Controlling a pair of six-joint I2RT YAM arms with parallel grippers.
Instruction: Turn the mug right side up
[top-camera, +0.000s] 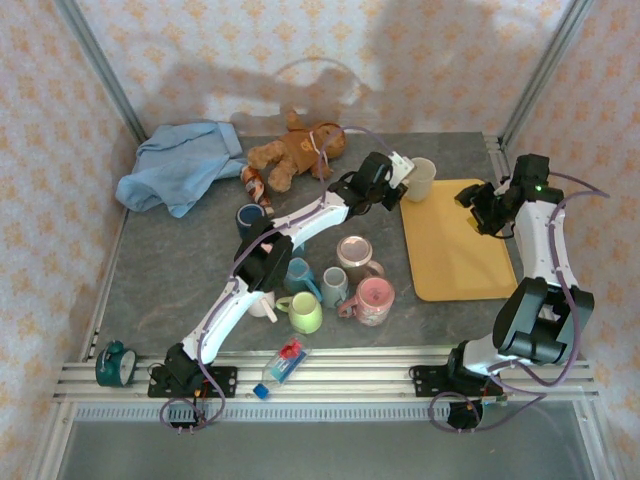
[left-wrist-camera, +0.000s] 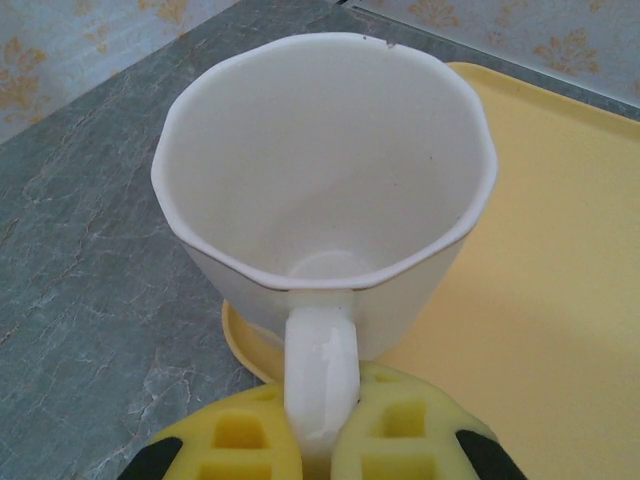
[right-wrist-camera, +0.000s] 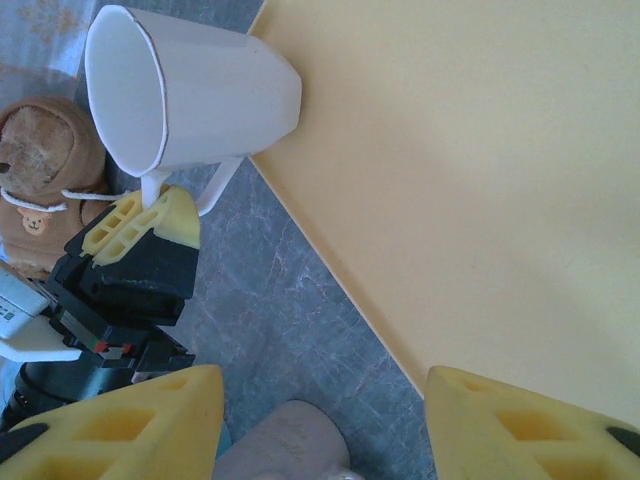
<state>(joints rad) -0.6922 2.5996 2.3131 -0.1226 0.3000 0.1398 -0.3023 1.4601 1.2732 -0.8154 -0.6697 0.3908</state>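
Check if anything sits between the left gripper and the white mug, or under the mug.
Nothing visible. The left gripper is shut on the handle of the white mug. The mug is mouth up over the corner of the yellow tray, which is bare there. The right gripper hangs open, apart from it.

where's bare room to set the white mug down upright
The yellow tray is bare, bordered by the white mug at its far-left corner. The table between the blue cloth and left arm is free. Crowded: the mug cluster beside the tray.

The white ceramic mug (left-wrist-camera: 330, 200) looks smooth and faintly glossy; the yellow plastic tray (left-wrist-camera: 560, 300) is matt; the grey stone-patterned tabletop (left-wrist-camera: 90, 250) is dull.
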